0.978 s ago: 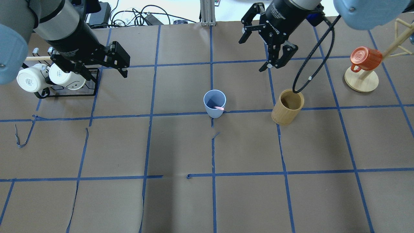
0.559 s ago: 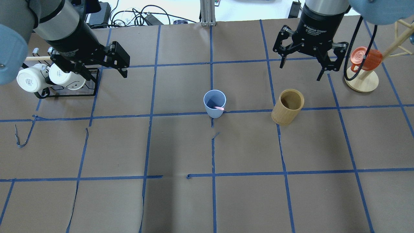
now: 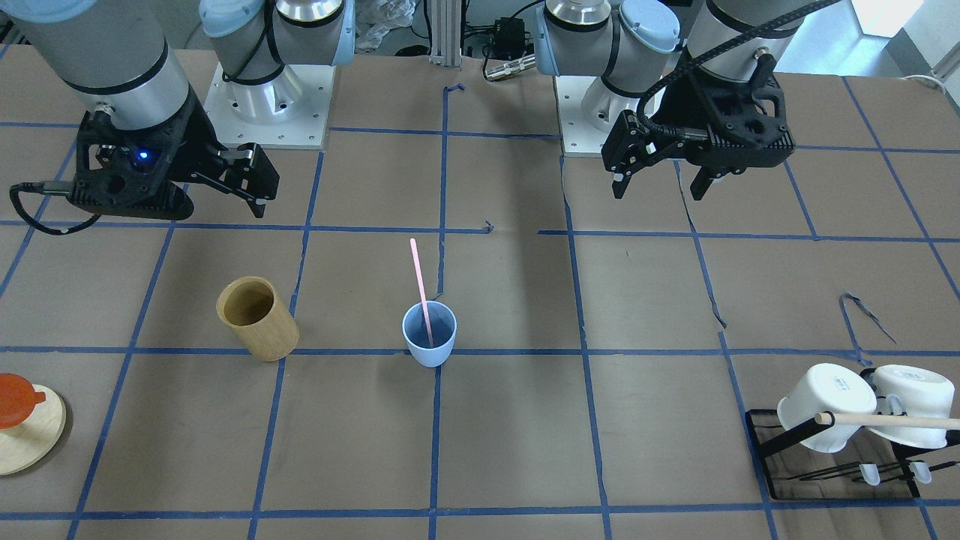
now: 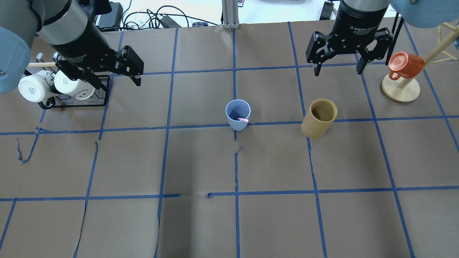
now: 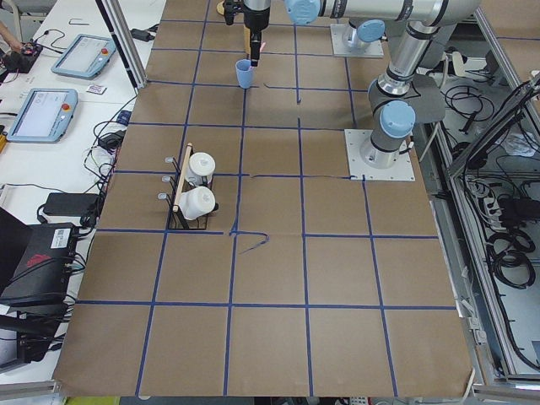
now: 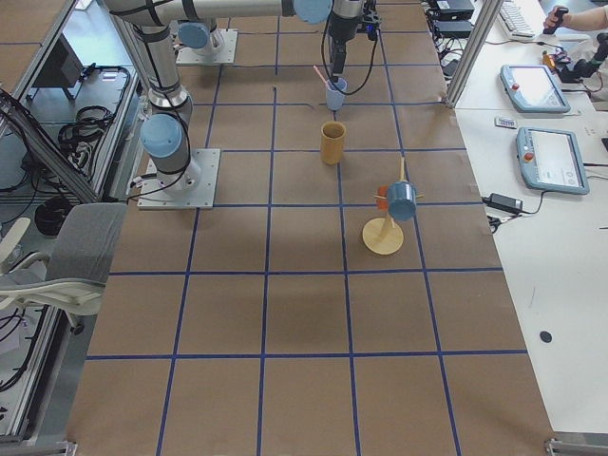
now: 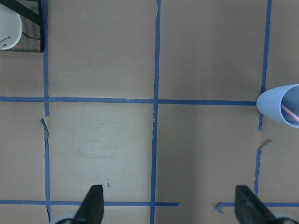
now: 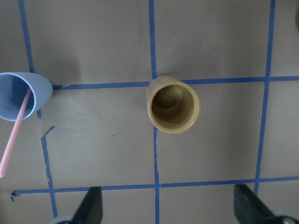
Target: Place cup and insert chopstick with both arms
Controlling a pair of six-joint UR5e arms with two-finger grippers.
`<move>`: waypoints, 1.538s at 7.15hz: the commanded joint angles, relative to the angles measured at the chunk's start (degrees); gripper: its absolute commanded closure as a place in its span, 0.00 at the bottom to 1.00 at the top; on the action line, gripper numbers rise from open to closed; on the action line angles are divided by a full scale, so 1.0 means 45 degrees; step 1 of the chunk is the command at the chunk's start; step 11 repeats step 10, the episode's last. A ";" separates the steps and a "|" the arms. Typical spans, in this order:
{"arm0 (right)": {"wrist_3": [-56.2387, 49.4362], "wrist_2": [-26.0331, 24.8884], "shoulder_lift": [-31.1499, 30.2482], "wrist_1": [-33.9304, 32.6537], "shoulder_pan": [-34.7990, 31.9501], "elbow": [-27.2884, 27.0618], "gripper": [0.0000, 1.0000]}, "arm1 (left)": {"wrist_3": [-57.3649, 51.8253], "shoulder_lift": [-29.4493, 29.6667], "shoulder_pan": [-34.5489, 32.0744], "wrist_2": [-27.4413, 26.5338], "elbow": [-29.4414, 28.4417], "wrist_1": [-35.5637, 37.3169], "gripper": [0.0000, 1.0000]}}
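Overhead exterior view: a smooth, tapered blue cup (image 4: 237, 114) is seen upright at the middle of the table (image 4: 200, 161), which is covered in brown paper gridded with blue tape. A thin pink chopstick (image 3: 421, 289) is leaned inside it. A cylindrical wooden cup (image 4: 319, 123) is stood apart to its right. The left gripper (image 3: 660, 184) and right gripper (image 4: 338, 71) are held wide apart, empty.

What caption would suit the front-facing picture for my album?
A pink chopstick leans in a blue cup, a wooden cup beside it, on a tape-gridded table.
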State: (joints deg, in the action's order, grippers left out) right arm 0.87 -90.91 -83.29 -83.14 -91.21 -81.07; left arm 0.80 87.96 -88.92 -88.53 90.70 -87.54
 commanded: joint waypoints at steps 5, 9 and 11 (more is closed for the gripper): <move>-0.1620 0.0437 -0.0633 -0.0235 0.0698 -0.0050 0.00 | -0.0022 -0.0034 0.0013 -0.0034 -0.0019 -0.0020 0.00; -0.1366 0.0437 -0.0652 -0.0216 0.0699 -0.0109 0.00 | -0.0080 -0.0034 -0.0006 -0.0053 0.0000 -0.0020 0.00; -0.1385 0.0417 -0.0652 -0.0158 0.0680 -0.0128 0.00 | -0.0099 -0.0053 -0.0006 -0.0073 -0.0019 -0.0020 0.00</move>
